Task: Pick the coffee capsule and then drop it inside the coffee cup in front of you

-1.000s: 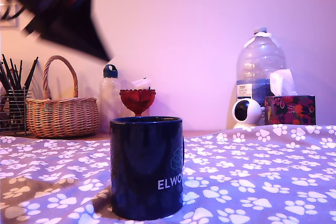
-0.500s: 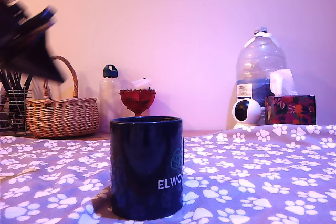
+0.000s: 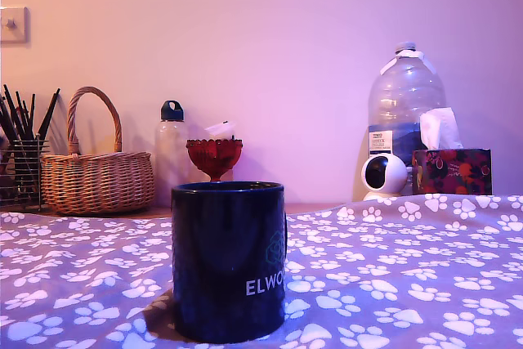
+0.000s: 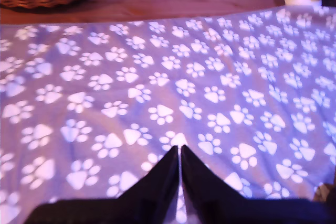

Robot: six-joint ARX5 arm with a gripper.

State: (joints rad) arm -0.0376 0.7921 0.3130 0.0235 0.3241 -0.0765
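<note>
No capsule shows in either view. The gripper point(image 4: 180, 153) has its jaws pressed together on nothing, over bare paw-print cloth point(image 4: 157, 77). The cup point(image 3: 228, 260) stands at the cloth's near edge, seen only from outside.

Risk: with no target located, a descent grabs cloth only — or the capsule may be hidden.

Behind the far edge: basket point(image 3: 96, 177), red dish point(image 3: 214, 155), bottle point(image 3: 171, 149), jug point(image 3: 404, 112), camera point(image 3: 383, 176) — none obstructs the cup.
</note>
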